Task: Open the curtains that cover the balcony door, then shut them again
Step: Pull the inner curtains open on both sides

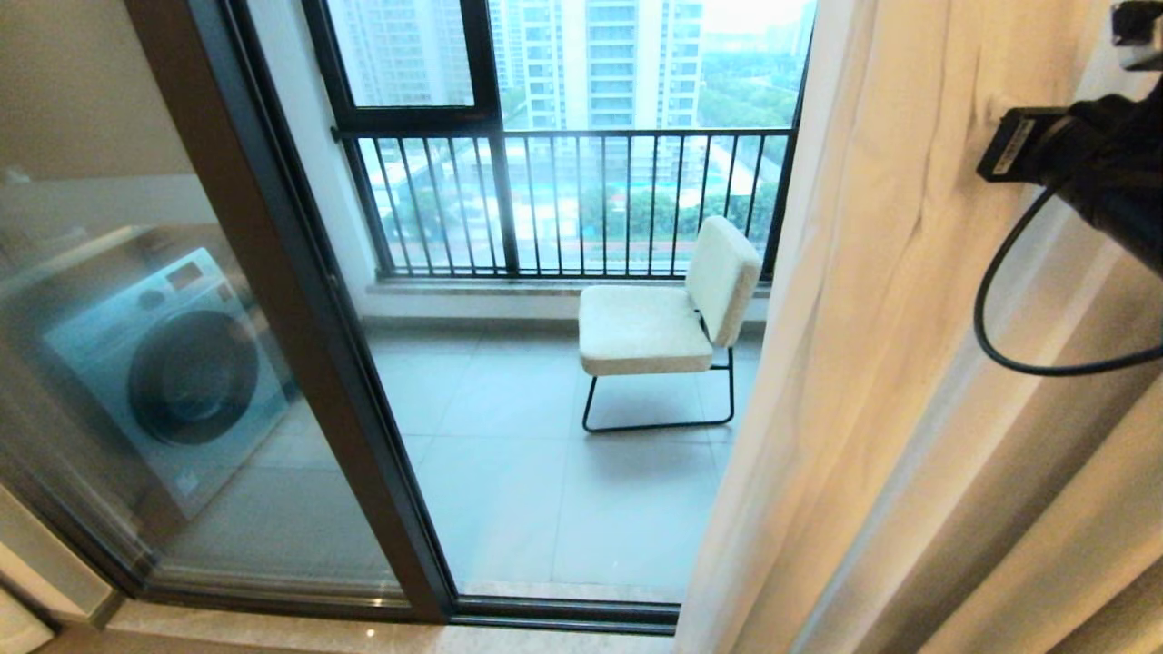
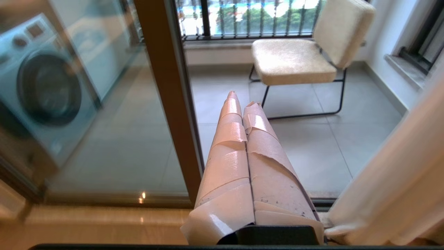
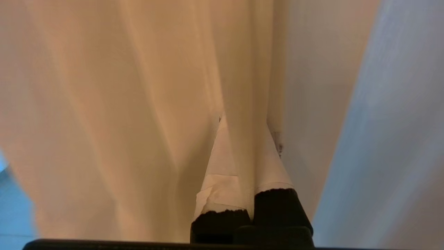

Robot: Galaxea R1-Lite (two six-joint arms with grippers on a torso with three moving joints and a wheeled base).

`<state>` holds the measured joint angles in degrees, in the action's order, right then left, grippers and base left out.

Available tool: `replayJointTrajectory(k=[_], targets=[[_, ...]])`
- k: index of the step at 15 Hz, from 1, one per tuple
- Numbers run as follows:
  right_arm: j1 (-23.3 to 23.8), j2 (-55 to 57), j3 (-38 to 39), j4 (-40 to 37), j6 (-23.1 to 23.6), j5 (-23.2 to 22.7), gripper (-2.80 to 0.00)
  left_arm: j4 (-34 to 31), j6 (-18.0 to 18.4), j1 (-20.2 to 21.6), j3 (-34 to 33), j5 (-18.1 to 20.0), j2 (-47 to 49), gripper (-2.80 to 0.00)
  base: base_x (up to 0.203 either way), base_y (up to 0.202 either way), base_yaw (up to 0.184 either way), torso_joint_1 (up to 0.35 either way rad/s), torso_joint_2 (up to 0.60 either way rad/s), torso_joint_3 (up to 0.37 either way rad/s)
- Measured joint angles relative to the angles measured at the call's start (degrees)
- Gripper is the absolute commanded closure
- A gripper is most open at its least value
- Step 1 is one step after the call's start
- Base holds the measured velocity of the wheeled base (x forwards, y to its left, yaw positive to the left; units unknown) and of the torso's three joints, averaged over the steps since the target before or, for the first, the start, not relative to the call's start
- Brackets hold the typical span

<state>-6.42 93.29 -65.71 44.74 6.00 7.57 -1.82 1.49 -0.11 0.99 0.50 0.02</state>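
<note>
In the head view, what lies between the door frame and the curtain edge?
Open doorway: bare balcony floor tiles and a cream chair between the door frame and the curtains.

The right gripper [image 3: 248, 139], raised on its arm at the right, has its taped fingers [image 3: 222, 163] pinched on a fold of the curtains [image 1: 872, 363], while the left gripper [image 2: 242, 100] hangs low, left of the curtains, fingers pressed together, holding nothing.
</note>
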Motion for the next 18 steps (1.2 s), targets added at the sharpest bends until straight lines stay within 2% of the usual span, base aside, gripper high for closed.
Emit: replayJointTrajectory(k=[4,6,18], targets=[[-0.03,0.12,0.05,0.11,0.0,-0.02,0.0,0.1,0.0,0.13,0.0,0.02,0.0,0.0,-0.169,-0.181,-0.001,-0.015,0.0,0.006],[-0.07,-0.01,0.01,0.33,0.01,-0.09,0.0,0.06,0.0,0.11,0.0,0.07,0.0,0.0,-0.014,-0.06,-0.004,0.025,0.0,0.007],[-0.03,-0.68,0.41,0.04,0.01,-0.02,0.0,0.06,0.0,0.11,0.0,0.02,0.0,0.0,0.0,0.0,0.0,0.003,0.0,-0.001]])
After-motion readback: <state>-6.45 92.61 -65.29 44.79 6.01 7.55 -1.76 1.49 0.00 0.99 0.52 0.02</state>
